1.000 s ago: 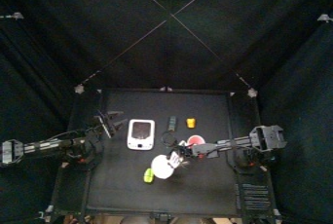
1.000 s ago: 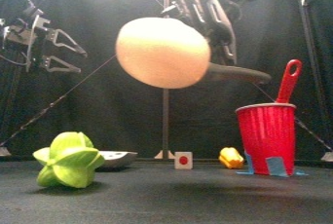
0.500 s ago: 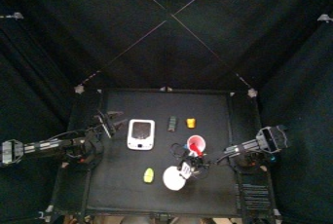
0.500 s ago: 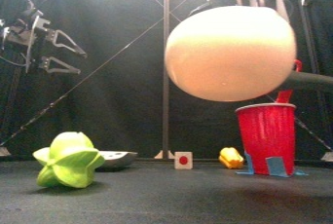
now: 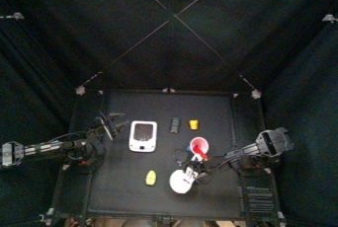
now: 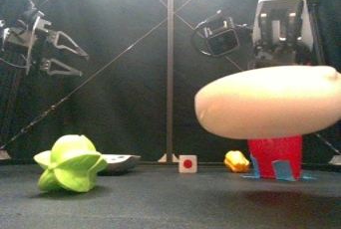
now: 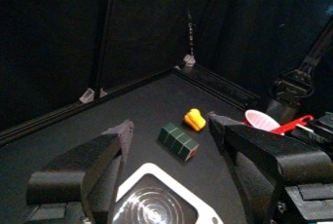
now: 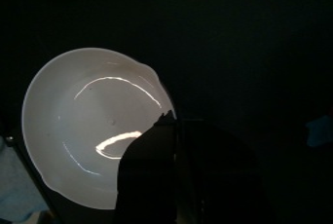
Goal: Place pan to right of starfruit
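The right fingers (image 8: 166, 165) are clamped on the pan (image 6: 270, 101), held above the surface (image 6: 160, 208) right of the starfruit (image 6: 70, 163). The left fingers (image 7: 176, 160) stand apart.

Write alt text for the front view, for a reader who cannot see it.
The pan, held in the air by the right gripper, fills the right of the picture with its pale underside. On the black table below, the starfruit lies at the left, with a red cup behind the pan. The left arm rests at the far left.
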Controlling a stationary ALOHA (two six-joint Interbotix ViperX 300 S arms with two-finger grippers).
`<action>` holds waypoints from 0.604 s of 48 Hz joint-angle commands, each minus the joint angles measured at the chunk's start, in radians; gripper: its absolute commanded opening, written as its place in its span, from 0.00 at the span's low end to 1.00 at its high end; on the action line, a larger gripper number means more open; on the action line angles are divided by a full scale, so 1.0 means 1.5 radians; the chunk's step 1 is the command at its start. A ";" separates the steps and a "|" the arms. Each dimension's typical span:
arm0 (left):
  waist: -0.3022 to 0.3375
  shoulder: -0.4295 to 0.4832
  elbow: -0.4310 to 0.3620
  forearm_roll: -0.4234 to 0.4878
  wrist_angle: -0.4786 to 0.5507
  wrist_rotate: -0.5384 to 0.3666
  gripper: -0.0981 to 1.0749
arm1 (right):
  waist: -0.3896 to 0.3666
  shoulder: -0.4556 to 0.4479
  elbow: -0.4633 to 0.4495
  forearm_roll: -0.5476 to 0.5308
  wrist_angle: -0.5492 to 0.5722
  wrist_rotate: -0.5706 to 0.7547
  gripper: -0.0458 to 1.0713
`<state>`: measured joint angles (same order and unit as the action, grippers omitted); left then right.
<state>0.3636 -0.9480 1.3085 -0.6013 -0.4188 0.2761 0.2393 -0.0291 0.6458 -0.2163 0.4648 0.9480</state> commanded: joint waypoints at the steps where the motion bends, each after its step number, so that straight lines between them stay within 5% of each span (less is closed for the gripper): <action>1: 0.001 0.003 -0.008 0.000 -0.002 0.001 0.90 | -0.002 -0.003 -0.008 -0.005 -0.001 -0.002 0.32; 29: 0.001 0.003 -0.006 0.000 -0.002 0.001 0.91 | -0.006 0.019 -0.013 -0.012 0.041 -0.002 0.56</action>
<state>0.3636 -0.9465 1.3116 -0.6013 -0.4172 0.2761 0.2362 0.0092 0.6458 -0.2332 0.5185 0.9449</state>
